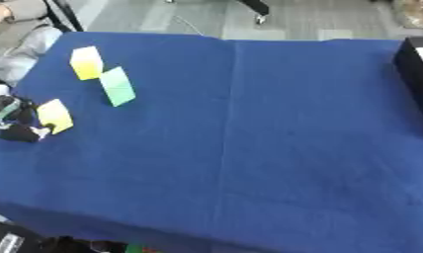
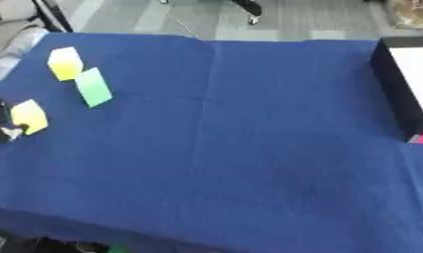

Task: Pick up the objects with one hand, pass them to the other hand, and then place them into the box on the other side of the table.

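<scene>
Three blocks lie at the far left of the blue tablecloth (image 1: pixel 249 123): a yellow block (image 1: pixel 86 63) furthest back, a green block (image 1: pixel 118 86) just in front of it, and a second yellow block (image 1: pixel 55 116) nearest the left edge. My left hand (image 1: pixel 12 121) comes in from the left edge. Its black fingers are curled against this nearest yellow block from above and below. The black box (image 2: pixel 390 84) with a white inside stands at the right edge. My right hand shows in neither view.
A pink shape (image 2: pixel 422 137) shows at the right edge beside the box's near end. A grey floor and chair legs lie beyond the table's far edge. Dark parts of my body (image 1: pixel 12 241) show at the lower left corner.
</scene>
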Available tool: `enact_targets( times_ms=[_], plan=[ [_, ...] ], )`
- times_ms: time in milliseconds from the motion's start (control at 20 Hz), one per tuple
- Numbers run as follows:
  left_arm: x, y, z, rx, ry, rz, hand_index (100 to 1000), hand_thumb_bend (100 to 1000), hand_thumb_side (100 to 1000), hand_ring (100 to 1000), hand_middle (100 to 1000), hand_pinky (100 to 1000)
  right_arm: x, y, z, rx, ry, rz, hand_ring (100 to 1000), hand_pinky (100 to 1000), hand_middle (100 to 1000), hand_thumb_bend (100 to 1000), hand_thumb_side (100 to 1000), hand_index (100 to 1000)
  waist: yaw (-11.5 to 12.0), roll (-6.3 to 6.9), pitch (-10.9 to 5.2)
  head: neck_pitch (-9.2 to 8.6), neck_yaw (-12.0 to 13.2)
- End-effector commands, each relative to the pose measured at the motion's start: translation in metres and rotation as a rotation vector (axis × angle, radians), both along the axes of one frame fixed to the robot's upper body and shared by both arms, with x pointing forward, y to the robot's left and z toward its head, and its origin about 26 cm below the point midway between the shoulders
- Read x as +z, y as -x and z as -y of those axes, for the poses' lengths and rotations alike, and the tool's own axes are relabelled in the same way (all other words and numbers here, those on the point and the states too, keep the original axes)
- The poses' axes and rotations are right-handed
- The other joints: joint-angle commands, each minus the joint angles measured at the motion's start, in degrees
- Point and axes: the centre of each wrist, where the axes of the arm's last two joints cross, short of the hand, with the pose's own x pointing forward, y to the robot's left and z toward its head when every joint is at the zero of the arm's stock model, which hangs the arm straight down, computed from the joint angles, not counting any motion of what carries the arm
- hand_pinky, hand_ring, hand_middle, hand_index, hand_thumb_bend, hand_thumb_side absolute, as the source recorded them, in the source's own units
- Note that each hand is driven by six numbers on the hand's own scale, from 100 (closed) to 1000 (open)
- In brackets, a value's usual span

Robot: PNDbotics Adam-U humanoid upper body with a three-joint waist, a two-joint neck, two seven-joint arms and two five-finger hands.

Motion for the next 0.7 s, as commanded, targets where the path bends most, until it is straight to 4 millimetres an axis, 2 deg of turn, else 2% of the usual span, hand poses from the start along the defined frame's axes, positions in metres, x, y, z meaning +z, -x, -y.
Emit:
enact_targets(
  times_ms=[50,700],
  plan=[
    [0.018,0.000,-0.007,0.007,-0.010,0.050,642,224,374,577,472,720,0.009,0.001,0.001,0.006,0.018,0.031,820,857,786,100,516,1000,0.11,-0.01,-0.68,0.08,0.31],
    [0.033,-0.002,-0.002,-0.022,0.011,0.089,644,217,394,577,471,720,0.010,0.001,0.000,0.007,0.019,0.031,820,857,786,100,516,1000,0.04,0.05,-0.76,-0.12,0.53]
  ],
)
